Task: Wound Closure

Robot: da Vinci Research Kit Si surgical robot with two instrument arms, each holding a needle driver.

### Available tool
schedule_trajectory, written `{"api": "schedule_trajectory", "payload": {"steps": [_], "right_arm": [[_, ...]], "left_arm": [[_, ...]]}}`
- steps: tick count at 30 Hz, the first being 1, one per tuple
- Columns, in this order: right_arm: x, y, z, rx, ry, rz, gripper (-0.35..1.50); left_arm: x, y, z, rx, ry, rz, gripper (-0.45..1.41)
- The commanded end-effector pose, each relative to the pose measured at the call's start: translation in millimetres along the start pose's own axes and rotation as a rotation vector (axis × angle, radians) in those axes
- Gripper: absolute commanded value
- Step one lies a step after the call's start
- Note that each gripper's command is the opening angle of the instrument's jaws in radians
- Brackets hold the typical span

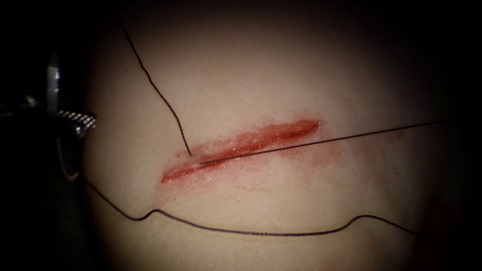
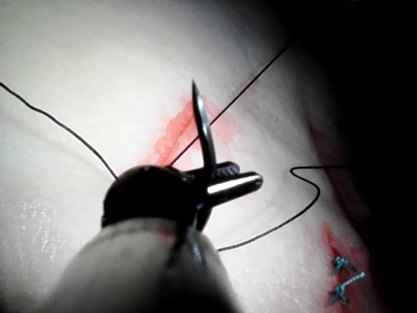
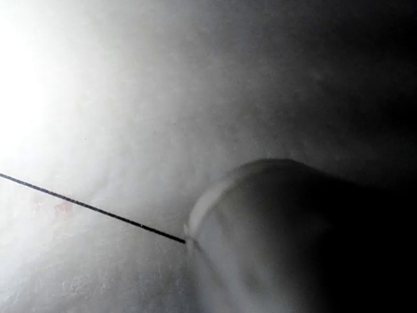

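The tissue [image 1: 281, 65] bears a slanted red cut [image 1: 241, 145]. My left tool [image 1: 75, 123] sits left of the cut at the tissue's edge. Its jaws [image 2: 238, 179] are shut on the curved needle [image 2: 203, 127] toward its tail, the pointed end sticking out. The needle [image 1: 65, 163] is outside the tissue. The dark thread [image 1: 155, 88] enters the tissue at the cut's left part and leaves as a taut strand [image 1: 326, 141] running right. That strand [image 3: 91, 207] ends at my right tool [image 3: 190, 241], held there.
A slack length of thread [image 1: 251, 233] lies in a long curve across the tissue in front of the cut. A second red cut with blue stitches [image 2: 342, 280] lies beside the slack thread [image 2: 306, 195].
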Motion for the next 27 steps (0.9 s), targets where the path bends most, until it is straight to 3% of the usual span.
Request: {"api": "schedule_trajectory", "payload": {"steps": [1, 6, 11, 12, 13, 14, 16, 17, 20, 21, 24, 25, 27], "right_arm": [[-0.5, 0.9, 0.4, -0.002, -0.001, 0.021, -0.35], [-5.1, 4.4, 0.0, -0.081, -0.046, 0.050, -0.35], [-6.4, 5.5, -0.8, -0.077, -0.041, 0.062, -0.28], [-5.6, 5.1, -1.5, -0.093, 0.022, 0.028, 0.73], [-4.9, 4.7, -2.0, -0.101, 0.052, 0.029, 0.96], [-3.7, 4.0, -2.9, -0.113, 0.082, 0.013, 1.06], [-1.5, 2.4, -4.6, -0.111, 0.087, -0.030, 1.09], [1.6, 0.1, -6.7, -0.108, 0.080, -0.095, 1.15], [6.7, -3.8, -8.9, -0.099, 0.065, -0.179, 1.18], [10.3, -7.1, -9.7, -0.096, 0.057, -0.202, 1.21], [14.0, -11.6, -10.0, -0.098, 0.050, -0.251, 1.23], [16.6, -15.4, -9.6, -0.110, 0.047, -0.333, 1.06], [19.5, -19.0, -8.2, -0.131, 0.043, -0.361, 1.01]], "left_arm": [[-0.3, -0.5, 0.4, -0.001, 0.000, 0.000, -0.45], [-0.3, -0.5, 0.4, 0.001, 0.002, 0.000, -0.45], [-0.3, -0.6, 0.5, 0.003, 0.003, 0.000, -0.45], [-0.3, -0.6, 0.5, 0.003, 0.004, 0.000, -0.45], [-0.3, -0.6, 0.5, 0.003, 0.004, 0.001, -0.45], [-0.3, -0.6, 0.5, 0.004, 0.004, 0.001, -0.45], [-0.3, -0.6, 0.5, 0.004, 0.004, 0.001, -0.45], [-0.3, -0.6, 0.5, 0.004, 0.005, 0.001, -0.45], [-0.3, -0.6, 0.5, 0.005, 0.005, 0.001, -0.45], [-0.3, -0.6, 0.5, 0.005, 0.005, 0.001, -0.45], [-0.3, -0.6, 0.5, 0.005, 0.005, 0.001, -0.45], [-0.3, -0.6, 0.5, 0.005, 0.006, 0.001, -0.45], [-0.3, -0.6, 0.5, 0.006, 0.006, 0.001, -0.45]]}}
